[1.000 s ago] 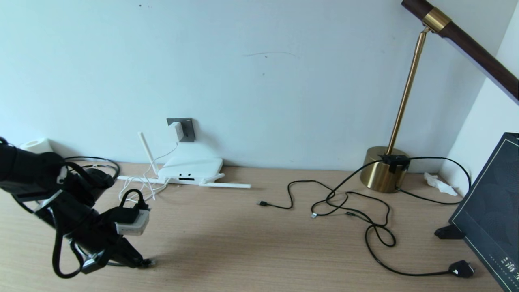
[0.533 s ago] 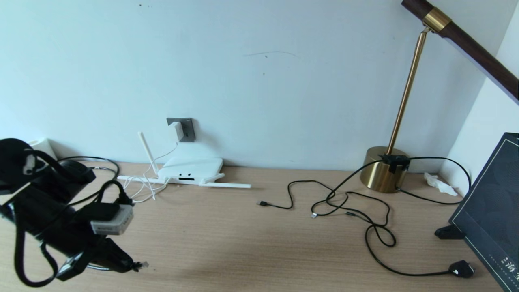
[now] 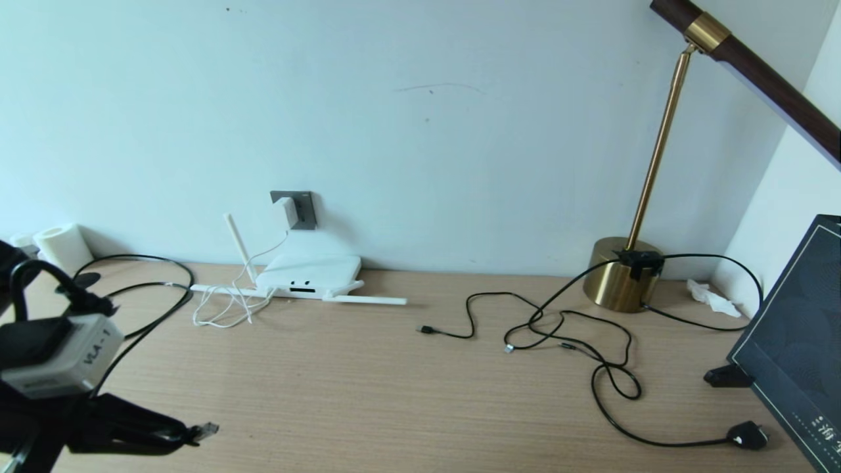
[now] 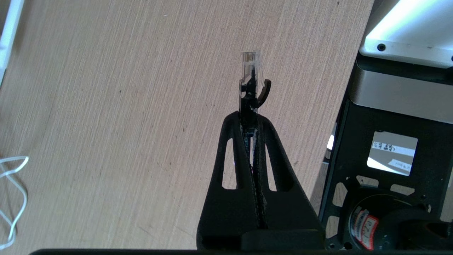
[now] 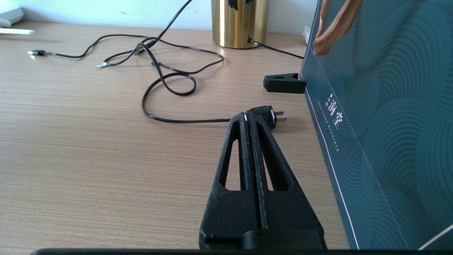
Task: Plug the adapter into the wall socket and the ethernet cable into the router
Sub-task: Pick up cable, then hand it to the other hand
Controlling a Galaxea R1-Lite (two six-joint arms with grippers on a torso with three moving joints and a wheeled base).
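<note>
Wooden desk (image 3: 368,387), pale blue wall (image 3: 420,118), brass lamp (image 3: 621,282)

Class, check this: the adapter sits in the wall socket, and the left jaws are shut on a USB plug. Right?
Not quite. The adapter is in the wall socket, but the left gripper holds the ethernet cable by its clear-tipped connector, as the left wrist view shows.

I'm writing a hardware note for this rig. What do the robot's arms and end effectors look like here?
The left end effector and the right end effector each have two matte black, rough-textured tapered fingers, each pierced by a long slot. In the head view the left arm is black, carries a light grey box marked "VLA-1" and has a looping black cable. The right arm itself isn't visible.
</note>
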